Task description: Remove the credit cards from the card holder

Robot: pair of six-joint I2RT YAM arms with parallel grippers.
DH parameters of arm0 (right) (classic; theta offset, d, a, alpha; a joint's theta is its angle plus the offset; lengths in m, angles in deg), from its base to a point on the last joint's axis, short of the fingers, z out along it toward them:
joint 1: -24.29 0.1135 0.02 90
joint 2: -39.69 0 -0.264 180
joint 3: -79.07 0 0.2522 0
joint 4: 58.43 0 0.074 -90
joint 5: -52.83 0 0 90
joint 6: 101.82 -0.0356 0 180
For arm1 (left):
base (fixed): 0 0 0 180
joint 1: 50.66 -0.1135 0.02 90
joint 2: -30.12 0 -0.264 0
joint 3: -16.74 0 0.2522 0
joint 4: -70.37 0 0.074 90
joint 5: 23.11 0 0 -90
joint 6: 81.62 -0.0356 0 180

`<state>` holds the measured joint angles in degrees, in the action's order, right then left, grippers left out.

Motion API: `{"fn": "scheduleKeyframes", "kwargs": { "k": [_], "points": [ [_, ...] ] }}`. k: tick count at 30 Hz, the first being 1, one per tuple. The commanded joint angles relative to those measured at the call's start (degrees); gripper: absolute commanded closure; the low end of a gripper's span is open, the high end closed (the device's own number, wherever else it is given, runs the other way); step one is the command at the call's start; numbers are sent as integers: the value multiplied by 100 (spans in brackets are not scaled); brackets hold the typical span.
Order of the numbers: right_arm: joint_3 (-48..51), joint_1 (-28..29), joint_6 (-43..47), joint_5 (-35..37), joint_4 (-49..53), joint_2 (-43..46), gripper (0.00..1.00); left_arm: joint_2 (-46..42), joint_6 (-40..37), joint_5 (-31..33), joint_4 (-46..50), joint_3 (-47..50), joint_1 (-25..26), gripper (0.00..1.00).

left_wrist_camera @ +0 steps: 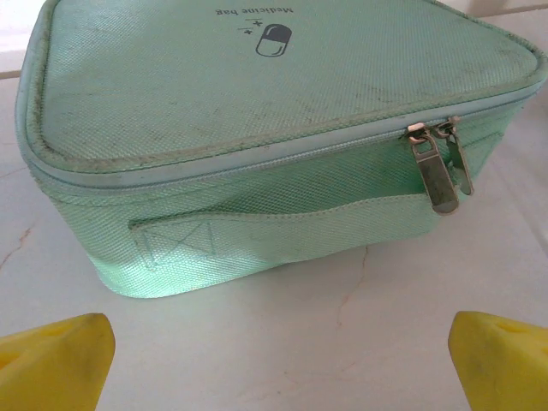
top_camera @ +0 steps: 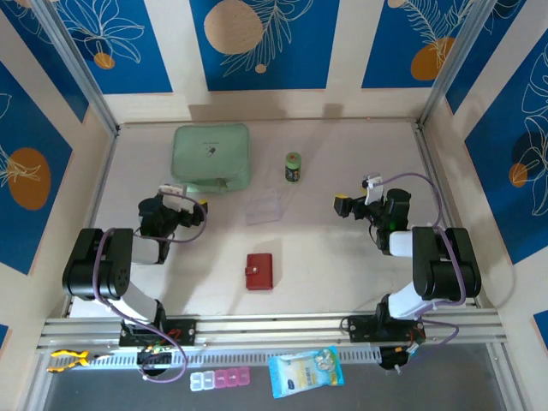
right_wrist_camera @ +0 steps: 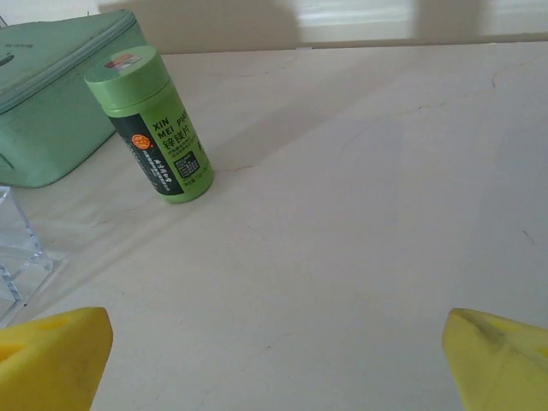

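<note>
Wallet first, from the overhead view: the dark-red card holder [top_camera: 259,271] lies shut and flat on the table [top_camera: 342,257]. It sits back toward the bases, between the two arms, behind and right of the left tool [top_camera: 197,205] and behind and left of the right tool [top_camera: 342,205]. Neither tool touches it. The credit cards I can't see; I'd judge they're inside. Both tools stand spread and carry nothing, and both point away from the job. That's the first worry: two arms turning back onto one small thing between them could clash.

Left wrist view now: yellow fingertips [left_wrist_camera: 56,360] wide at the bottom corners, nothing between them. The mint-green zip case [left_wrist_camera: 257,128] sits directly ahead of the tool and near, zip pulls [left_wrist_camera: 441,171] off to the right. A careless swing from here would shove that case.

Right wrist view: fingertips [right_wrist_camera: 51,355] splayed again, bare table between them. A green bottle [right_wrist_camera: 154,128] stands upright ahead and left of the tool, with the edge of a clear tray [right_wrist_camera: 17,248] nearer on the left. Sweeping left toward the holder, the arm could clip the tray or topple that bottle.

Then there's the holder itself. It's thin and flat against the table, so fingers coming down may skid it along instead of pinching it. With the snap tab done up, I reckon one tool must pin it while the other works it open, or it will simply slide away.
</note>
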<state>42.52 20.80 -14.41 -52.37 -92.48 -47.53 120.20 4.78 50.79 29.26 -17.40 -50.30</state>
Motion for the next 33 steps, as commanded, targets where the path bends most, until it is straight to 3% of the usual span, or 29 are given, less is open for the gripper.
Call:
{"fn": "scheduleKeyframes", "kwargs": {
  "k": [1,20,24,33],
  "points": [
    [82,21,66,13,-173,21,1,-39,-123,-178,-172,26,-36,0],
    [73,7,59,-5,-175,16,1,-39,-108,-139,-178,26,-34,0],
    [74,6,55,-3,-168,21,1,-27,88,418,-74,-36,-36,0],
    [76,7,55,-8,-175,20,1,-30,104,474,-63,-34,-36,0]
  ]
}}
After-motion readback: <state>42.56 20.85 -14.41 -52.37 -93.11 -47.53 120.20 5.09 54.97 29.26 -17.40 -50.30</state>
